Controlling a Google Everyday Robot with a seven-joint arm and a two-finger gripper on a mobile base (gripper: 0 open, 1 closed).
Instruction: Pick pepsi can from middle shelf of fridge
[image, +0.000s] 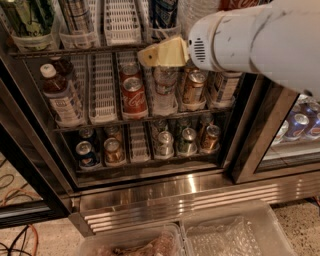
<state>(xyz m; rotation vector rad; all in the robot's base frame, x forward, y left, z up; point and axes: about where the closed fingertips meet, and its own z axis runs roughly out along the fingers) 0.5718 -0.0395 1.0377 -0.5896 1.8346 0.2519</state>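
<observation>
Gripper: the beige wedge-shaped gripper (150, 54) sits on a thick white robot arm (250, 35) that extends in from the right. It hovers at the front edge of the middle shelf, just below the pepsi can.
Grasp: cannot tell whether it is released or clenched. Whether it touches the rack cannot be told either.
Pepsi can: one dark blue aluminium pepsi can (162, 12) with white markings stands upright in a clear cup front. Its top is cut off by the upper edge of the view.
Middle shelf: the grey wire middle shelf (100, 50) has white slotted lanes. It also holds one green can (25, 17) at far left and one silver striped can (77, 17).
Rack below: two plastic bottles (60, 95) with white labels stand at left, and two red Coca-Cola cans (134, 95) sit one behind the other. One brown can (192, 87) stands to the right.
Lowest rack: five cans (164, 142) stand in the front row, with more behind.
Fridge: the large glass-door fridge (200, 197) has a ribbed stainless steel base.
Floor: two clear plastic bins (235, 235) sit side by side, nearest the camera.
</observation>
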